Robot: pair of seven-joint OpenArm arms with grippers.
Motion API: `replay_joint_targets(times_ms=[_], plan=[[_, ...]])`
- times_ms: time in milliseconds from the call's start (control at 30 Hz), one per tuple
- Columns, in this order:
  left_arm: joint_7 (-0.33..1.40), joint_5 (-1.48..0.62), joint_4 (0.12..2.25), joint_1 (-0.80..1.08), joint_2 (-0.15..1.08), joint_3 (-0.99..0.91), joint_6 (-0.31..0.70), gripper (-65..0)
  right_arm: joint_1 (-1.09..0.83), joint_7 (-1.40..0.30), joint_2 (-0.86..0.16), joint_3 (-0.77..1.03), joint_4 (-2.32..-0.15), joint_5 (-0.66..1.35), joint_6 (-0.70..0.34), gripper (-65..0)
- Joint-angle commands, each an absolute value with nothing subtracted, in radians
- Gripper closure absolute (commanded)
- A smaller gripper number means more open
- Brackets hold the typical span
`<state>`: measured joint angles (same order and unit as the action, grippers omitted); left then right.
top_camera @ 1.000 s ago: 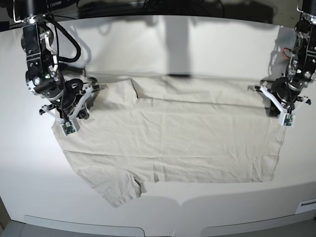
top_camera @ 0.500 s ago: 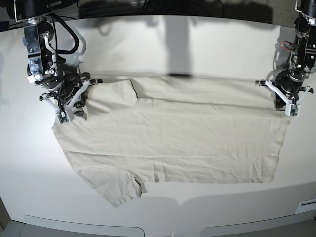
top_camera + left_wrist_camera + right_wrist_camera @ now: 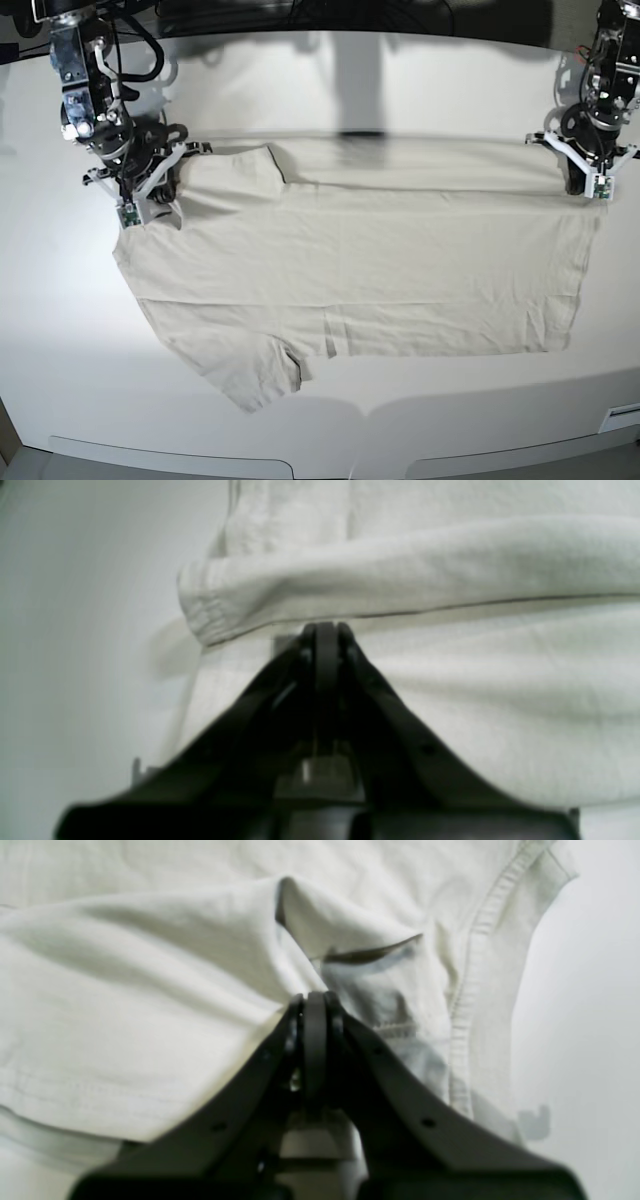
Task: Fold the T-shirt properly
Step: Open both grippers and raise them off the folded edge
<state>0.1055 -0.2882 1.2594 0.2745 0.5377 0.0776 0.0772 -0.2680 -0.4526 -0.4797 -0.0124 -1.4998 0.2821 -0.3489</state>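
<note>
The pale off-white T-shirt (image 3: 380, 270) lies spread across the white table, its far long edge folded over onto itself. My right gripper (image 3: 165, 192), at the left of the base view, is shut on the shirt's far corner by the sleeve; in its wrist view the cloth (image 3: 150, 990) peaks up at the closed fingertips (image 3: 314, 999). At the far right corner my left gripper (image 3: 575, 178) is shut on the T-shirt, and a rolled fold of cloth (image 3: 400, 575) lies just past its closed tips (image 3: 325, 630).
The white table (image 3: 400, 90) reaches back to a dark gap with cables. One sleeve (image 3: 255, 375) points toward the front edge. A small white tag (image 3: 622, 412) sits at the front right edge.
Both grippers have moved toward the back of the table, staying shut, and the T-shirt has slid back with them. The far folded edge now lies straighter.
</note>
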Motion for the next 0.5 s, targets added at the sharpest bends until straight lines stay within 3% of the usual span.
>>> replay_joint_targets(times_ms=[0,467], plan=[[0.313,-0.278,1.232,0.328,0.544,0.084,0.075,0.0,-0.293,-0.500,-0.498,-0.004,-1.512,0.262,-0.344,0.0],[0.368,-0.171,1.429,0.577,0.547,0.078,0.072,0.0,-0.597,-0.467,-0.495,0.170,-1.667,0.270,-0.343,0.0]])
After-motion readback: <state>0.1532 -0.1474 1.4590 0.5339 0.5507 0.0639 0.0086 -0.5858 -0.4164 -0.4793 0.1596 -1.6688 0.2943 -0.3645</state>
